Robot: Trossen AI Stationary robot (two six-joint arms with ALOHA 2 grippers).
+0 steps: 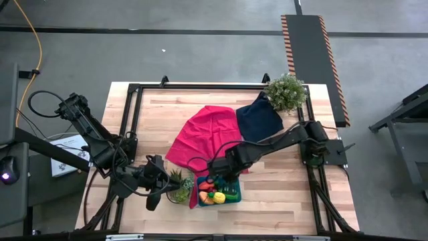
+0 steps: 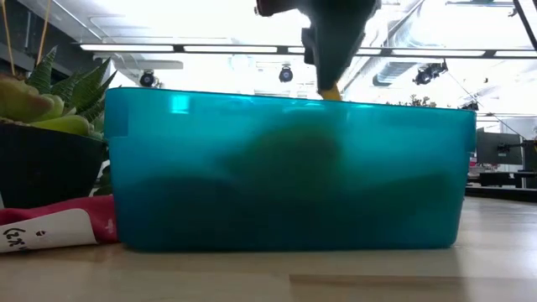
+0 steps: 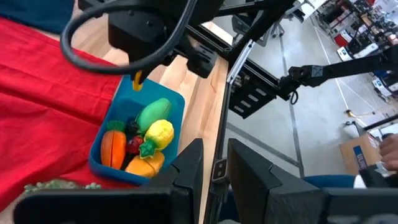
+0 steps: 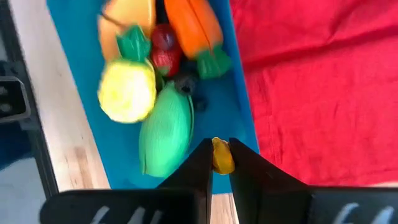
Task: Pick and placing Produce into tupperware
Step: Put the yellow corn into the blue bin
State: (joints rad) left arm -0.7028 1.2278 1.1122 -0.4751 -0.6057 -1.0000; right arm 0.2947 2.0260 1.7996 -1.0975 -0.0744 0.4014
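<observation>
Teal plastic fills our low view: the tupperware point(image 2: 285, 168) sits near the worktop's point(image 1: 281, 207) front edge, its long wall facing us, with bare wood beyond its right side. We see our right tool point(image 4: 217, 158) hanging over the container's edge nearest the red cloth point(image 1: 204, 137), clamped on a thin yellow stick point(image 4: 221, 155) that pokes out between the fingers. Inside the tub lie a green oval point(image 4: 166, 134), a yellow piece point(image 4: 127, 92), a carrot point(image 4: 194, 25), an orange piece point(image 4: 127, 18) and small red bits, packed toward one end, leaving open blue floor under the stick. The red cloth touches the container's side; a dark navy cloth point(image 1: 259, 119) lies farther back. Our left tool point(image 1: 155, 199) waits just left of a small potted plant point(image 1: 179, 184), fingers nearly together and holding nothing we can see.
</observation>
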